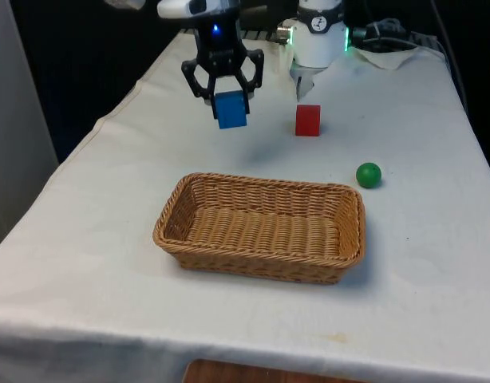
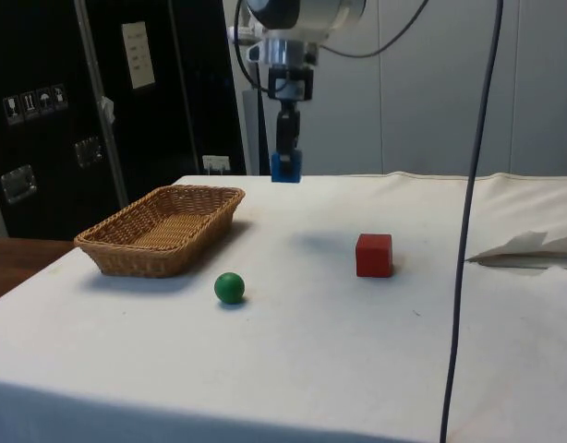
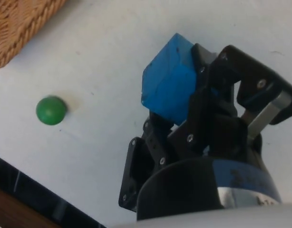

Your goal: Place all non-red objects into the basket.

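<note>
My gripper (image 1: pixel 229 102) is shut on a blue cube (image 1: pixel 231 110) and holds it well above the cloth, behind the wicker basket (image 1: pixel 261 191) towards the robot. From the side the blue cube (image 2: pixel 285 166) hangs level with the basket's (image 2: pixel 113 245) far end, and the wrist view has the blue cube (image 3: pixel 168 80) pinched between the black fingers (image 3: pixel 203 71). A red cube (image 1: pixel 307 120) rests on the cloth to the front view's right of the gripper. A green ball (image 1: pixel 369 175) lies near the basket's right far corner.
A crumpled white paper (image 1: pixel 393 52) lies at the table's far end near the robot's base. The table's left edge drops off beside a grey wall in the front view.
</note>
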Robot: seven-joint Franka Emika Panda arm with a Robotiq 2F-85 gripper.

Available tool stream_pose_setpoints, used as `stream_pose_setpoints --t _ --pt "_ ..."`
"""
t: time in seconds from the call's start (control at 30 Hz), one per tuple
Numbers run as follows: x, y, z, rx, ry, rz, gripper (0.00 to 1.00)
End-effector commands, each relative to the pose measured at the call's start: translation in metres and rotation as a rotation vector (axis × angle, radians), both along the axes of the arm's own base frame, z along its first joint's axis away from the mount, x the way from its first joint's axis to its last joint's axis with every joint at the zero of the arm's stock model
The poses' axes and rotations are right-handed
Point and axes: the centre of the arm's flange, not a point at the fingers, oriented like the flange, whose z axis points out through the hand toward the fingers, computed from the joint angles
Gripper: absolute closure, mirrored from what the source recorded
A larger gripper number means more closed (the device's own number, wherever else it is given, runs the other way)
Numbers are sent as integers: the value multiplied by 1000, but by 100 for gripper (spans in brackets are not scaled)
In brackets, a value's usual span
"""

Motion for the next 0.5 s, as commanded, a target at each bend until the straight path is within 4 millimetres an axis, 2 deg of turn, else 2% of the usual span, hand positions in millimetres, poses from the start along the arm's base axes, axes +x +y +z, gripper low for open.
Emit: stream_pose_setpoints --t 0.0,0.13,0.47 --pt "3 2 5 -8 5 -7 98" --pt "14 7 22 -9 -9 -16 98" --pt "37 19 42 -10 -27 -25 98"
